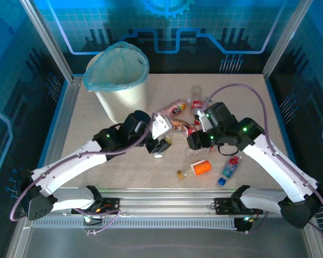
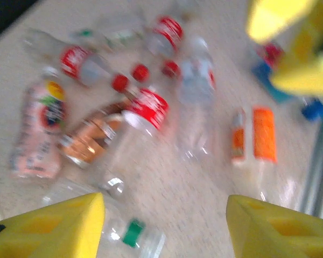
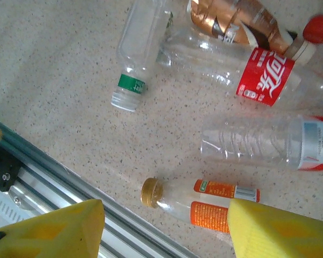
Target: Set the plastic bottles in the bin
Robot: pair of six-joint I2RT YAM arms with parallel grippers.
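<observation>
Plastic bottles lie scattered on the table right of the bin (image 1: 118, 80), a white ribbed bucket with a light-blue bag liner at the back left. My left gripper (image 1: 160, 144) (image 2: 164, 215) hovers open over the near edge of the pile, nothing between its yellow fingers; a clear bottle with a green band (image 2: 126, 236) lies by its left finger. My right gripper (image 1: 194, 141) (image 3: 164, 220) is open above an orange-labelled bottle with a gold cap (image 3: 204, 201) (image 1: 199, 167), which lies flat on the table.
Red-labelled bottles (image 3: 264, 72), a copper-labelled one (image 3: 231, 19) and clear ones (image 3: 264, 142) crowd the middle. A blue-capped bottle (image 1: 230, 171) lies near the front right. The metal rail (image 3: 70, 183) runs along the near table edge. The right gripper's yellow fingers (image 2: 290, 43) show in the left wrist view.
</observation>
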